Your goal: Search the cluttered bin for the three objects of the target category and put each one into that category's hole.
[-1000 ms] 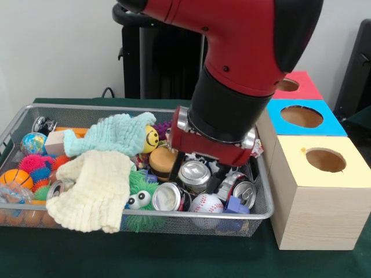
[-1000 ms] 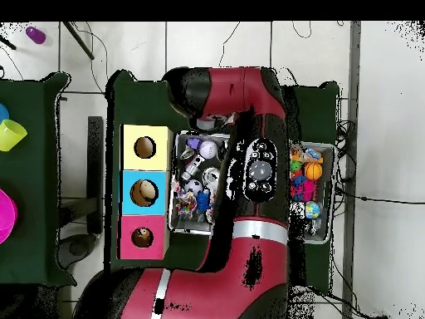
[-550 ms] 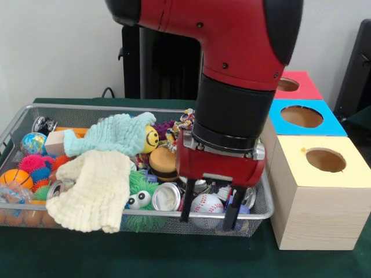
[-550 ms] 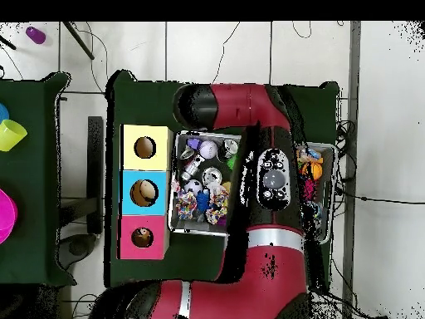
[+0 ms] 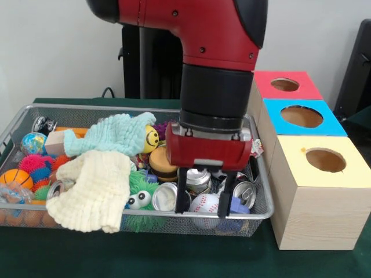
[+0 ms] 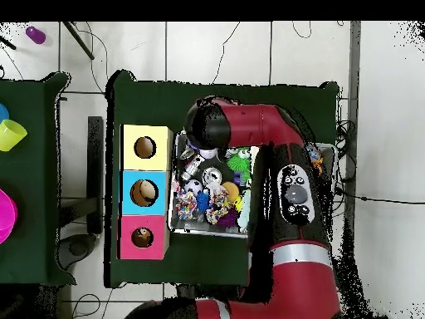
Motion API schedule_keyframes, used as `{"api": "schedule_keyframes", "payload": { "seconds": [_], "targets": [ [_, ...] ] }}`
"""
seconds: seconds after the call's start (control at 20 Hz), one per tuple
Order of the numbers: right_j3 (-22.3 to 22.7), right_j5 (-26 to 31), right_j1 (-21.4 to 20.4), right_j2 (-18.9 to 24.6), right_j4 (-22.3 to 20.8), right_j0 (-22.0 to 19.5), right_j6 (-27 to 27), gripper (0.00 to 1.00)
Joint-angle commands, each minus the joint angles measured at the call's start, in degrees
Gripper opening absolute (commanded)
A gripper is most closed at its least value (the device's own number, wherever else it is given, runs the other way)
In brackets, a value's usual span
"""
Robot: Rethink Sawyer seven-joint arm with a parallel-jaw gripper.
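I see the gripper (image 5: 203, 200) with fingers spread apart, empty, straddling the baseball (image 5: 206, 203) in the wire bin (image 5: 262, 212). Crushed cans (image 5: 167, 197) lie beside it, near the bin's front rim.

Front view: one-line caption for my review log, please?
Sawyer's open claw hangs over the baseball and cans in the cluttered wire bin, beside three holed boxes.

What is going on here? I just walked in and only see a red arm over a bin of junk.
The robot's gripper hangs open over the near right end of the wire bin, its fingers straddling a baseball among crushed cans. It holds nothing. Three wooden boxes with holes stand beside the bin: yellow, blue, red.
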Motion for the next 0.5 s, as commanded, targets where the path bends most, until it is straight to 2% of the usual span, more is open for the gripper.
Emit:
{"api": "schedule_keyframes", "payload": {
  "seconds": [0.05, 0.3, 0.5],
  "targets": [
    [14.62, 4.4, -6.58, 5.16, -2.43, 0.19, -7.3, 1.0],
    [18.27, 3.19, -8.19, 1.75, -2.21, 3.14, -0.1, 1.0],
    [19.78, 0.49, -7.97, -0.33, -2.56, 5.41, 4.08, 1.0]
  ]
}}
